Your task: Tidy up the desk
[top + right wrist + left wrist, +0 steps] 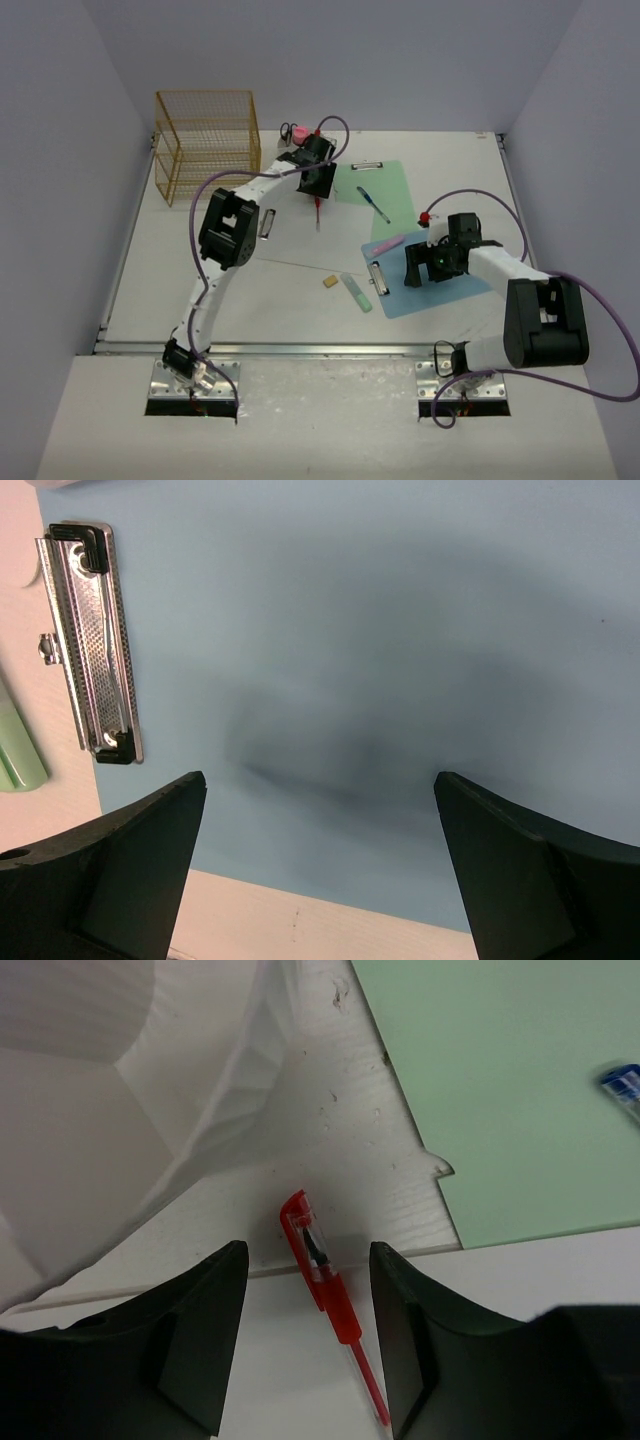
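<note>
Between my spread left fingers the red pen lies slanted mostly on the white clipboard, just beside the green clipboard. Closing off-centre could flick it sideways across that smooth top, I judge. My right fingers hang spread over the blue clipboard. Pale lavender walls enclose the counter.

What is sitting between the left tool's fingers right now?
A red pen lies mostly on the white clipboard in the gap of the open left tool. The left wrist view shows it clearly.
</note>
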Controlling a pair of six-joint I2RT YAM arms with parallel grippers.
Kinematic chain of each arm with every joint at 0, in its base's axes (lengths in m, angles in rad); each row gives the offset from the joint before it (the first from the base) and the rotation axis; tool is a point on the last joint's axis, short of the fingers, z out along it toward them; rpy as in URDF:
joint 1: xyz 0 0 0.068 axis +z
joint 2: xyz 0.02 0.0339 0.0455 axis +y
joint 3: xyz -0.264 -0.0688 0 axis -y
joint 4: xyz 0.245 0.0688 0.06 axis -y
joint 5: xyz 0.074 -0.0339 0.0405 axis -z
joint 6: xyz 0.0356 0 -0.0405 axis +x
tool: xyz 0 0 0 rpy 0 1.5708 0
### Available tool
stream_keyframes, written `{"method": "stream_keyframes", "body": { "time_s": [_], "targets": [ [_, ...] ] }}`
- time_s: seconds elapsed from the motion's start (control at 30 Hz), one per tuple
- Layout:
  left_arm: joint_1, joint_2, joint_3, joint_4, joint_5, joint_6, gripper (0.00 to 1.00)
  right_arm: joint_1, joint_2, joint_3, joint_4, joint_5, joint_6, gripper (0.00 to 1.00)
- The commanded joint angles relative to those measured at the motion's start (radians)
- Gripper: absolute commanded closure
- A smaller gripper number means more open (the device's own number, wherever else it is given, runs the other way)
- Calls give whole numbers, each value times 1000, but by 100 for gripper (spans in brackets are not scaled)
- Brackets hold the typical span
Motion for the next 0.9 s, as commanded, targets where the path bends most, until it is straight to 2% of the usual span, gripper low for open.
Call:
{"method": "stream_keyframes", "body": {
  "time_s": [0.0, 0.1, 0.23, 0.33, 0.4, 0.43, 0.57, 0.63, 0.67, 0.73, 0.77, 0.8, 0.87],
  "targets": [
    [-7, 9, 7, 38, -18, -8, 51, -9, -4, 28, 0, -18, 10, 1],
    [-6, 22, -3, 40, -19, -5, 54, -7, -4, 28, 1, -16, 11, 1],
    [-7, 17, -32, 56, -22, 3, 64, -7, -4, 28, 1, -16, 11, 1],
    [-6, -3, -41, 55, -17, 21, 89, -9, -4, 28, 0, -19, 10, 1],
    [-7, -11, -43, 44, -17, 32, 93, -7, -4, 28, -1, -21, 11, 1],
    [-7, -34, -43, 36, -19, 38, 100, -9, -4, 28, 0, -21, 10, 1],
    [-3, -189, -131, 47, 34, 41, 100, -9, -4, 28, 0, -24, 11, 1],
    [6, -333, -257, 155, 95, 31, 100, -9, -1, 29, 0, -28, 11, 1],
    [20, -460, -348, 253, 174, 24, 100, -9, 1, 29, -1, -29, 11, 1],
    [63, -638, -613, 596, 280, 9, 100, -9, 3, 30, 0, -32, 13, 1],
    [76, -721, -699, 733, 309, 28, 100, -9, 6, 31, -1, -33, 11, 1],
    [82, -819, -767, 840, 324, 73, 100, -9, 7, 31, 0, -34, 12, 1],
    [96, -879, -857, 1008, 364, 133, 100, -9, 11, 34, 0, -34, 13, 1]
  ]
}}
